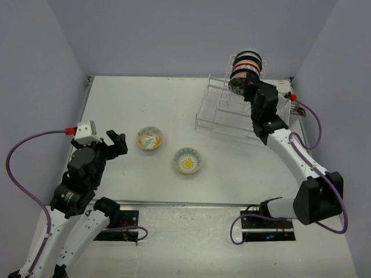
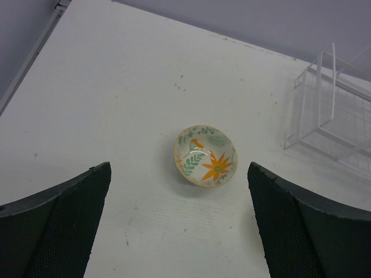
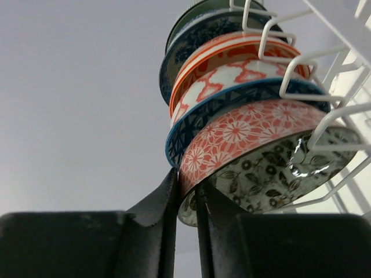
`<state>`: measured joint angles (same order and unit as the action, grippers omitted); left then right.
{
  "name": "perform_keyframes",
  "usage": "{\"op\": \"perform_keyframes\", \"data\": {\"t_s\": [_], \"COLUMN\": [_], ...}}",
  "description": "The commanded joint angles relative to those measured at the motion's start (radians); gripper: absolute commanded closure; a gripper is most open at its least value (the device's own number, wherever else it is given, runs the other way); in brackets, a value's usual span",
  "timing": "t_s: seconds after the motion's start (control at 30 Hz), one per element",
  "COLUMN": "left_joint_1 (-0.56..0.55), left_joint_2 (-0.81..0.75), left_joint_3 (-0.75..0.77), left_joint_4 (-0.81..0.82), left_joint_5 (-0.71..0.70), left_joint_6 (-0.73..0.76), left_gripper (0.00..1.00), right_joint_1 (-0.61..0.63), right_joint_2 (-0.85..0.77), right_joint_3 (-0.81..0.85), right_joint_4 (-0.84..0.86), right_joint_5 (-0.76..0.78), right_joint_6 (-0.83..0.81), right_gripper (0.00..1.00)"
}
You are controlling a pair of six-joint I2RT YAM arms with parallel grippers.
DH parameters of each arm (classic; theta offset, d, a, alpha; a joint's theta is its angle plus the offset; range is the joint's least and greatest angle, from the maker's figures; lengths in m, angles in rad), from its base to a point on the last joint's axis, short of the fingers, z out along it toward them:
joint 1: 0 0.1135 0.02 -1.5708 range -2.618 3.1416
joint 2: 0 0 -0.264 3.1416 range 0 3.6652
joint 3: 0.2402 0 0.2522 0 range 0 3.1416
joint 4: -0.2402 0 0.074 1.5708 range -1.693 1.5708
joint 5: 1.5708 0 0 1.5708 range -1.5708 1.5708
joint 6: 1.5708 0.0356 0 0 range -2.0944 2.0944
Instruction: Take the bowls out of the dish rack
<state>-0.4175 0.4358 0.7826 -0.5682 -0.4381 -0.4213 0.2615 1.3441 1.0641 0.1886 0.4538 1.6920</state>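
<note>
The dish rack stands at the back right, with several bowls on edge in its tall tier. In the right wrist view the white rack wires cross the stacked bowls. My right gripper is shut on the rim of the nearest one, a red floral bowl with a black leaf pattern inside. One finger is outside the rim and one inside. In the top view the right gripper is at the rack's tier. My left gripper hangs open over the table, short of an orange-flower bowl.
Two bowls lie on the table: the orange-flower bowl and a yellow-centred bowl to its right. The rack's low base shows at the right of the left wrist view. Walls close the table on three sides.
</note>
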Motion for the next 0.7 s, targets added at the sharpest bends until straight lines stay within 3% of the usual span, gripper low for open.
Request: {"op": "perform_keyframes", "data": {"t_s": [0.0,0.17,0.67], "left_joint_1": [0.002,0.002,0.002], "left_joint_2": [-0.005,-0.002,0.0], "left_joint_3": [-0.002,-0.002,0.0], "left_joint_4": [0.039,0.036,0.033], "left_joint_5": [-0.002,-0.007,-0.016], "left_joint_6": [0.033,0.032,0.029], "left_gripper": [0.0,0.0,0.0], "right_joint_1": [-0.002,-0.002,-0.002], "right_joint_2": [-0.039,-0.057,-0.129], "right_joint_3": [-0.016,-0.023,-0.029], "right_joint_4": [0.021,0.058,0.219], "right_joint_5": [0.08,0.059,-0.043], "right_joint_6": [0.011,0.006,-0.034], "right_gripper": [0.87,1.0,1.0]}}
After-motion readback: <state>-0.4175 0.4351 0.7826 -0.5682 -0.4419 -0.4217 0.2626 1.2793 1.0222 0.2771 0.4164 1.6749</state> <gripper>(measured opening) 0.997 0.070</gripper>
